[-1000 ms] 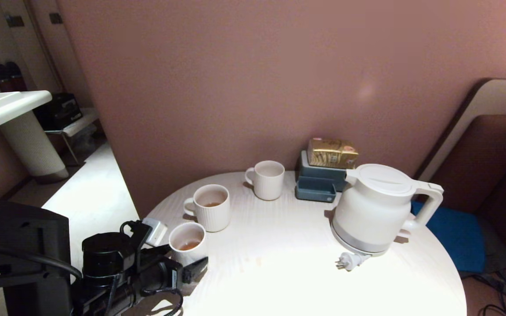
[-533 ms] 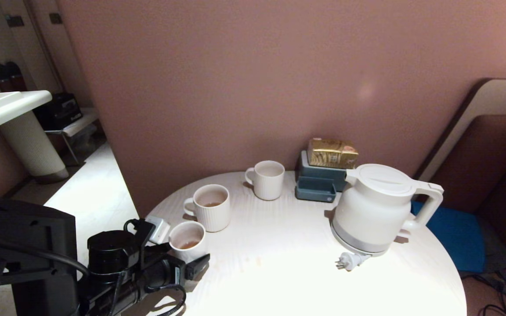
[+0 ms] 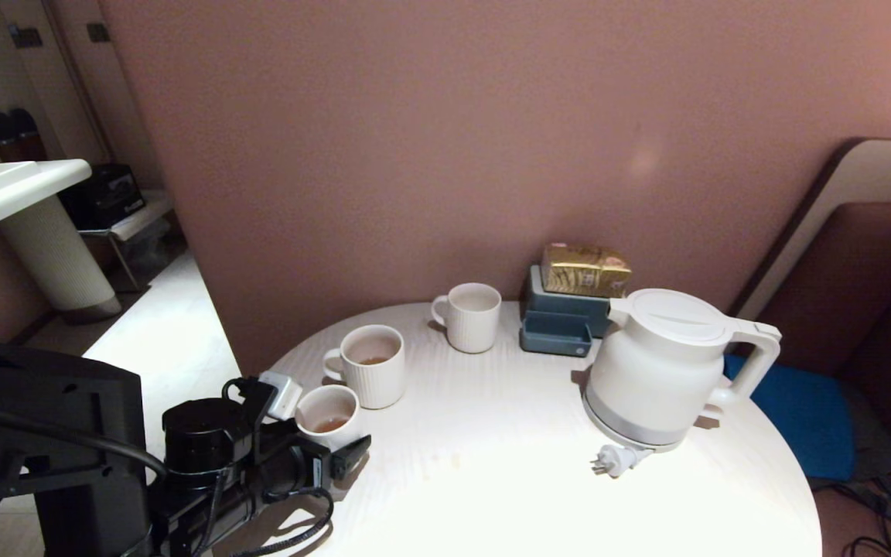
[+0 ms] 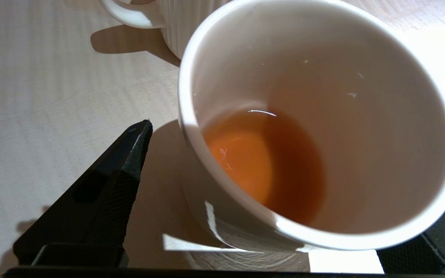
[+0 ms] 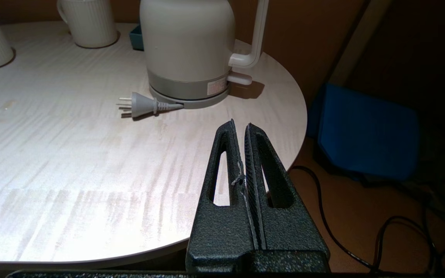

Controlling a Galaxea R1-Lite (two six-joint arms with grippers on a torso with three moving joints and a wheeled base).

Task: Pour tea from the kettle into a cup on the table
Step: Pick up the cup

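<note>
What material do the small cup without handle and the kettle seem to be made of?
The cup: probably glazed ceramic, since its smooth white wall and thick rim carry sharp glossy highlights. The kettle: most likely matte plastic, with an even, dull white body and a grey band that looks plastic or brushed metal; I cannot tell which.

Right pincer closed, nothing between the fingers, hanging past the tabletop edge. Kettle upright on its grey base, handle toward the blue cushion. Plug lies loose beside base. Two ribbed mugs at far side.
</note>
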